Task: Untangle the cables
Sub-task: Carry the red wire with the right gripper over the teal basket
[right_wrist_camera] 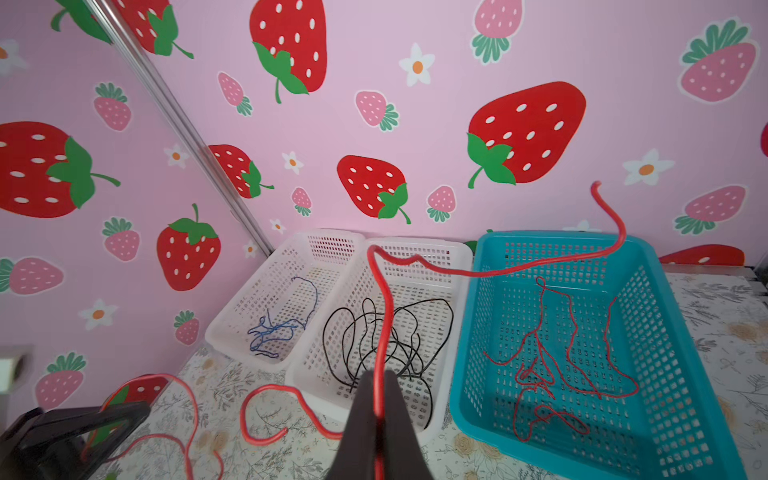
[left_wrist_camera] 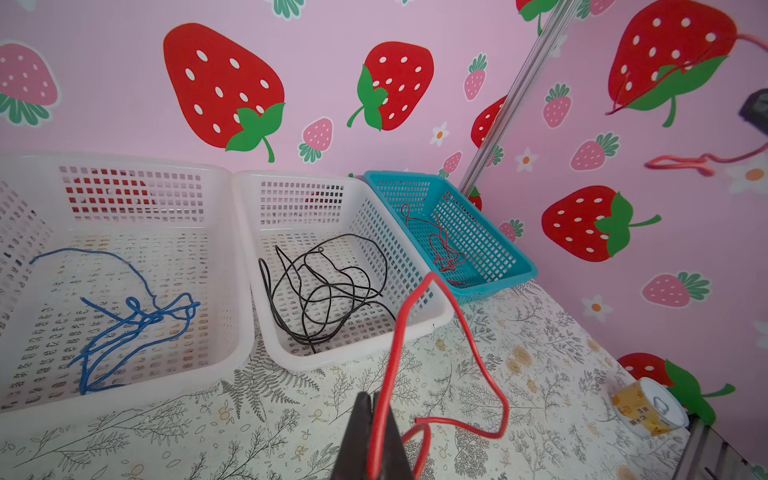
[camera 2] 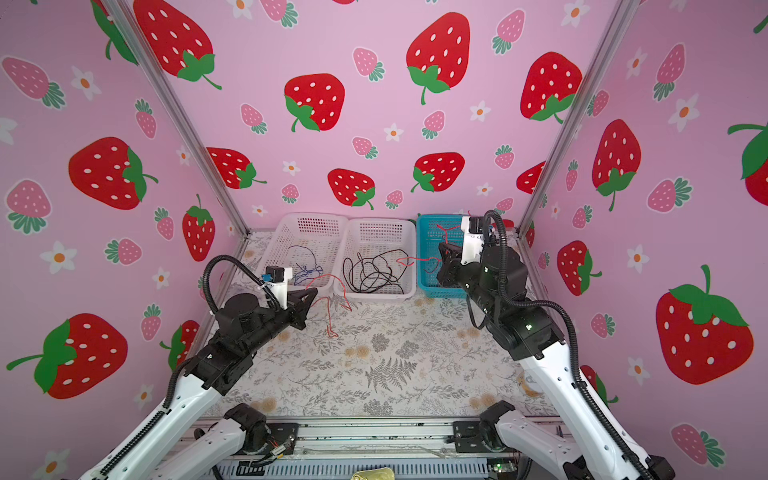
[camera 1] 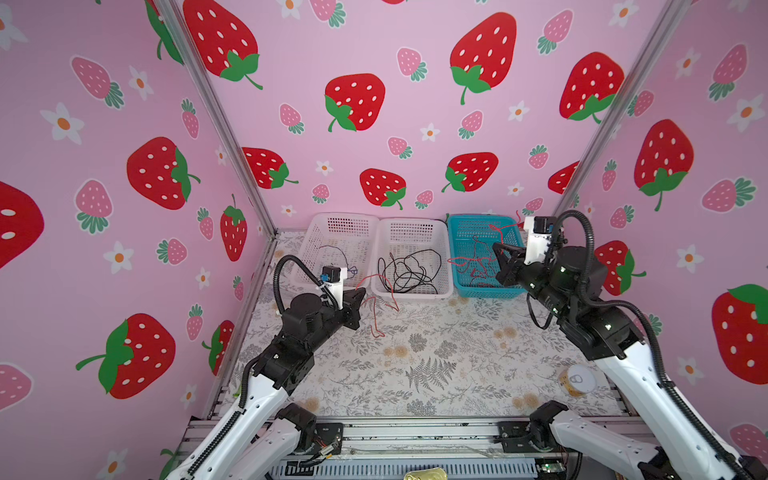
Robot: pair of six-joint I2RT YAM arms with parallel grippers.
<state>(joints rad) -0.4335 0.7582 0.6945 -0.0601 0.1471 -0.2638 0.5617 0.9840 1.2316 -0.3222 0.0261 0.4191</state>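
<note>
Two grips: the left gripper [left_wrist_camera: 375, 409] and right gripper [right_wrist_camera: 379, 384] each pinch a red cable [left_wrist_camera: 395, 349].
It loops above the table [camera 1: 436, 365] before the baskets (one cable or two, unclear); a blue cable [left_wrist_camera: 137, 318] lies in the left white basket [left_wrist_camera: 124, 160], black cables [left_wrist_camera: 328, 286] in the middle white basket [left_wrist_camera: 299, 174], a thin red wire [right_wrist_camera: 540, 345] in the teal basket [right_wrist_camera: 540, 239].

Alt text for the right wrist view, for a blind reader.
The right hand, shut on a red cable, faces a strawberry-print wall; along it, blue cable lies in the end white basket, black cables in the middle white basket, red cables in the teal basket.
</note>
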